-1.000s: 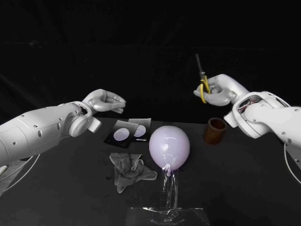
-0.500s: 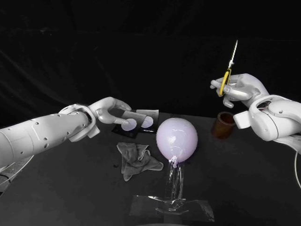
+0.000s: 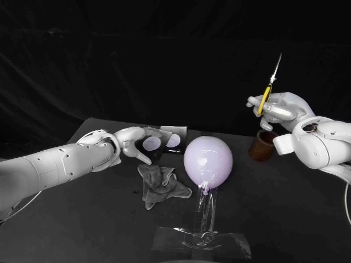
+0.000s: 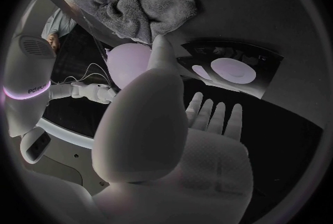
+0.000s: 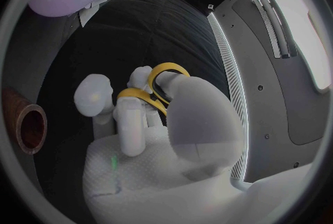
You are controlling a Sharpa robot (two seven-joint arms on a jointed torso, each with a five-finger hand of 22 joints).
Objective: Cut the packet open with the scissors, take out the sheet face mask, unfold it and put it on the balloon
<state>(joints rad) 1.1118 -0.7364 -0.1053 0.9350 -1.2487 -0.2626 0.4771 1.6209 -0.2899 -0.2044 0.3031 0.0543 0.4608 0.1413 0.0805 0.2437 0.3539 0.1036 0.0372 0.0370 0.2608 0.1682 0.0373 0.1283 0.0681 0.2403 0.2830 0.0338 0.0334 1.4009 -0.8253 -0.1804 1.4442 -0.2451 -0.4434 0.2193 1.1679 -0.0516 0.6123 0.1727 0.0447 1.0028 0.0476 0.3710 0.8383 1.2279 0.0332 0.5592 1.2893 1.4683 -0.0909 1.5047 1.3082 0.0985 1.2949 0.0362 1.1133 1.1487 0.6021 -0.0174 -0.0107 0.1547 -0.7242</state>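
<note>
Scissors (image 3: 269, 82) point blade-up, gripped in the right hand (image 3: 280, 107), upper right of the frame. The left hand (image 3: 134, 141), fingers spread and holding nothing, hovers at the packet (image 3: 164, 141), left of centre. A clumsy grab could shove the packet against the balloon (image 3: 208, 160) just beside it.

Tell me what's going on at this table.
The robot's right hand holds the yellow-handled scissors up in the air, blades pointing upward, near a brown cup. Its left hand, fingers apart and empty, is down by the packet on the table; the packet looks uncut. The balloon stands on its clear stand in the middle, a grey cloth lying beside it.
</note>
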